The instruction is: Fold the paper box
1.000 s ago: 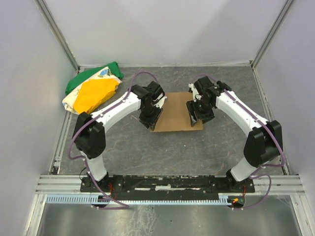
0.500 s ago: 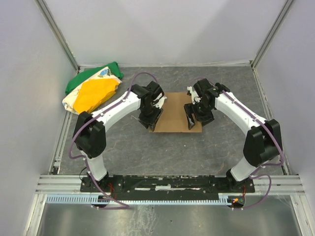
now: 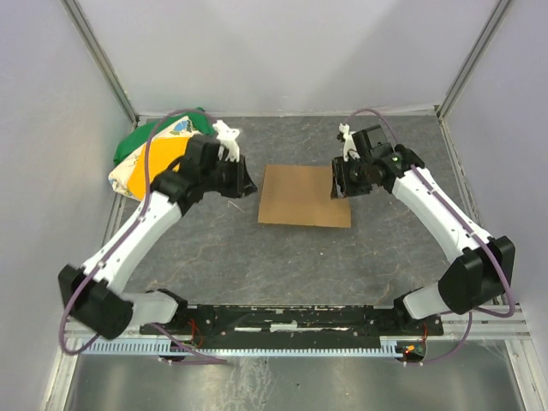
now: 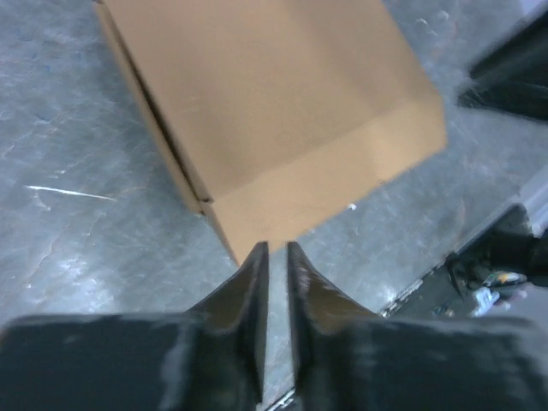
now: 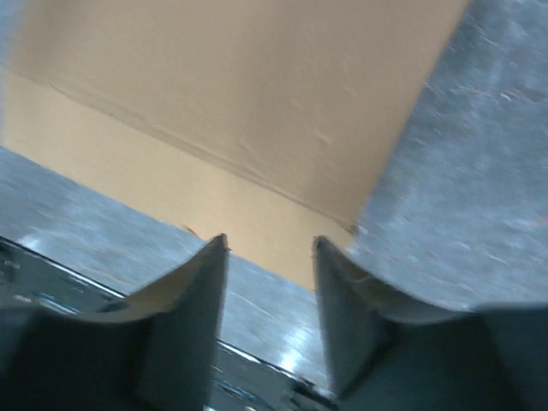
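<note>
The paper box (image 3: 304, 195) lies flat in the middle of the gray table (image 3: 257, 257). It is brown and looks like a low, closed box, with its top side facing up. It sits between the two arms.

The left gripper (image 3: 248, 184) is high above the table by the left edge of the box, toward the near corner. In the left wrist view its fingers (image 4: 248, 282) are almost together, with only a thin gap between them. Nothing is in that gap. A corner of the box (image 4: 274, 111) shows just past the tips. The tips do not touch it.

The right gripper (image 3: 339, 182) is high above the right edge of the box, toward the near corner. In the right wrist view its fingers (image 5: 193, 291) are spread apart and hold nothing. The box (image 5: 240, 111) fills most of the view beyond them, and one edge of it shows in the gap. The fingers do not touch the box.

A green, yellow and white cloth bundle (image 3: 158, 158) lies at the far left of the table, well apart from the box.
</note>
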